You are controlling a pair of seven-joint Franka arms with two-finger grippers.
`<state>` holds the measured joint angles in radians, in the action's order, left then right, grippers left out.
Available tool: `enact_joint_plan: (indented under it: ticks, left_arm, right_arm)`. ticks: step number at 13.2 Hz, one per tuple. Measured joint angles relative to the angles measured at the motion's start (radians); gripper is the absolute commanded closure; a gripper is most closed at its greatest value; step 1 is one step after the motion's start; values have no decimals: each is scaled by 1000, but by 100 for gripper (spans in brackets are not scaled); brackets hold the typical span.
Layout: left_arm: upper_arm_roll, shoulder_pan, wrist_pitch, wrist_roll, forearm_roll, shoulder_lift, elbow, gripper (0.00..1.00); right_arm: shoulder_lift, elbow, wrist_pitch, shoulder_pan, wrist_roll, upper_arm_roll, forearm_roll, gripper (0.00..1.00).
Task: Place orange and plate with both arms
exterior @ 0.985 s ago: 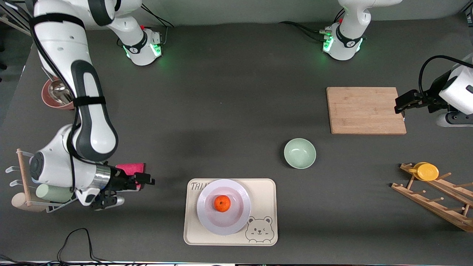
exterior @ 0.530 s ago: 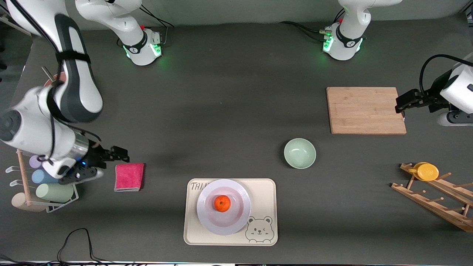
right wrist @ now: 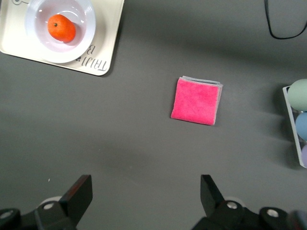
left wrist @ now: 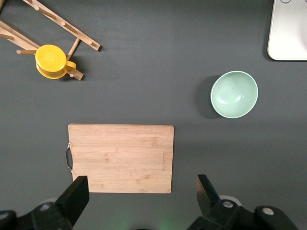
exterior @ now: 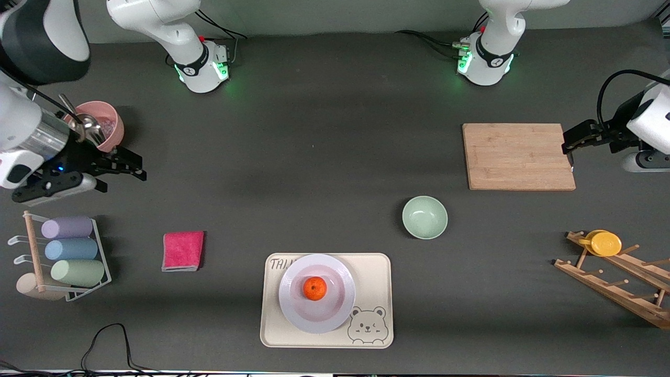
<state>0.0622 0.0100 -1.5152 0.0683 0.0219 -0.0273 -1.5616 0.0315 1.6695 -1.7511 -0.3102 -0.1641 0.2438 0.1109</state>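
The orange (exterior: pixel 315 288) lies in the middle of the white plate (exterior: pixel 293 314), which rests on a cream bear tray (exterior: pixel 374 272) near the front camera. Both also show in the right wrist view: the orange (right wrist: pixel 61 28) on the plate (right wrist: pixel 82 44). My right gripper (exterior: pixel 128 168) is open and empty, up in the air beside a pink cup at the right arm's end; its fingertips (right wrist: pixel 80 188) stand wide apart. My left gripper (exterior: pixel 571 142) is open and empty, over the cutting board's edge at the left arm's end, and shows in the left wrist view (left wrist: pixel 141 189).
A pale green bowl (exterior: pixel 424 217) sits between the tray and a wooden cutting board (exterior: pixel 518 156). A pink cloth (exterior: pixel 182 251) lies beside the tray. A rack of cups (exterior: pixel 73 250), a pink cup with a spoon (exterior: pixel 104 123) and a wooden rack with a yellow dish (exterior: pixel 607 243) stand at the table's ends.
My right arm rose and swung from beside the pink cloth toward the pink cup, uncovering the cloth and the cup rack. The left arm barely moved. The orange and plate stayed put.
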Motion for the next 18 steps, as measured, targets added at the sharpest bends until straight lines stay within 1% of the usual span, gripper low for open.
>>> enact_joint_plan:
  ticks: [3, 5, 6, 8, 9, 12, 14, 15, 16, 18]
  left_arm:
    - [0, 0, 11, 0, 0, 0, 0, 0]
    - [0, 0, 11, 0, 0, 0, 0, 0]
    - [0, 0, 11, 0, 0, 0, 0, 0]
    - [0, 0, 11, 0, 0, 0, 0, 0]
    - [1, 0, 11, 0, 0, 0, 0, 0]
    - [1, 0, 11, 0, 0, 0, 0, 0]
    - [1, 0, 11, 0, 0, 0, 0, 0]
    - [1, -1, 11, 0, 0, 0, 0, 0]
    - [1, -1, 11, 0, 0, 0, 0, 0]
    - [2, -1, 11, 0, 0, 0, 0, 0]
  right_arm:
    - [2, -111, 91, -5, 5, -1, -75, 0]
    - [6, -170, 144, 0, 24, -5, -87, 0]
    - [14, -197, 164, 33, 32, -30, -90, 0]
    - [42, -244, 189, 183, 33, -162, -94, 0]
    - [57, -257, 197, 233, 33, -198, -96, 0]
    - [92, -273, 250, 302, 46, -236, -96, 0]
    - [119, -273, 260, 307, 100, -288, -86, 0]
    - [130, -271, 262, 305, 137, -318, -67, 0]
    - [138, -269, 266, 303, 163, -335, -44, 0]
    - [140, -269, 279, 304, 174, -343, -26, 0]
